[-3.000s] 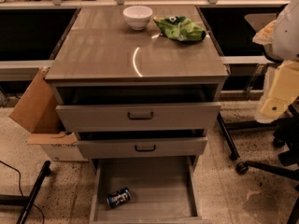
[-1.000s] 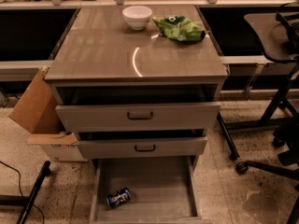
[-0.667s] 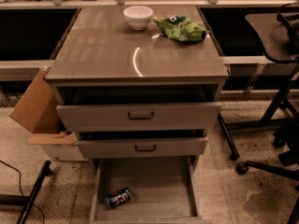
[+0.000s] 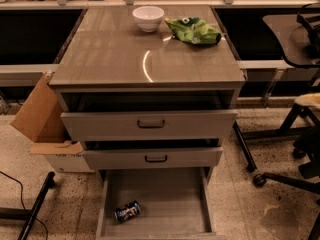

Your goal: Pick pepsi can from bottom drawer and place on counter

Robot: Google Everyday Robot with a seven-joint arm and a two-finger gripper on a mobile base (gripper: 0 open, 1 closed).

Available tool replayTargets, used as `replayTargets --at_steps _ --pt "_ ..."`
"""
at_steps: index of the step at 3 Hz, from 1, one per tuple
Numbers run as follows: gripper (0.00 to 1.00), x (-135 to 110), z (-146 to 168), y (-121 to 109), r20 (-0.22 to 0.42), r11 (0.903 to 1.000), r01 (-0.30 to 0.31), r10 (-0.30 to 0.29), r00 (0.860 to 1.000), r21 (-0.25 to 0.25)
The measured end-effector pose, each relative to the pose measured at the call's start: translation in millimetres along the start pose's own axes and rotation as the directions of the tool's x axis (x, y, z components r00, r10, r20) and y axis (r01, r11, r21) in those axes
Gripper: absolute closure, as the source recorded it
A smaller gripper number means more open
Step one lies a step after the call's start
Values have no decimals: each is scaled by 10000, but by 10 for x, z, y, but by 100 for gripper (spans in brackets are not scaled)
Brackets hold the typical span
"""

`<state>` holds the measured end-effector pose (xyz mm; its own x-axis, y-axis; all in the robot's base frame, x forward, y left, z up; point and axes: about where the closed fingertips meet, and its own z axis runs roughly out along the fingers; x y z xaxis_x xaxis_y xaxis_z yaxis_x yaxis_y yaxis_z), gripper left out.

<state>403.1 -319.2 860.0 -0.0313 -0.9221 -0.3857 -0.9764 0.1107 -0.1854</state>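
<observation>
Down in the bottom drawer (image 4: pixel 165 199) the pepsi can (image 4: pixel 127 211) lies unpicked. Our gripper is mostly off-frame; we cannot tell its state.

Glossy wood-grain counter (image 4: pixel 110 54), matt wood-grain bottom drawer (image 4: pixel 165 204), shiny metal pepsi can (image 4: pixel 127 211), matt cardboard box (image 4: pixel 35 116)

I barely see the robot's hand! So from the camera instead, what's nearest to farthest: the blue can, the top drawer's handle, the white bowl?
The gripper is barely in view, so this ranks from the camera:
1. top drawer handle, middle of the cabinet front.
2. white bowl, at the back of the counter.
3. pepsi can, lying front left in the bottom drawer.
</observation>
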Motion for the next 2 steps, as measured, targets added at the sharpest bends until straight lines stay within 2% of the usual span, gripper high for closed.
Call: replayTargets --at_steps 1,2 --pt "0 -205 415 356 24 9985 44 -43 10000 -545" --pt "0 -187 557 501 22 9955 -16 18 10000 -944"
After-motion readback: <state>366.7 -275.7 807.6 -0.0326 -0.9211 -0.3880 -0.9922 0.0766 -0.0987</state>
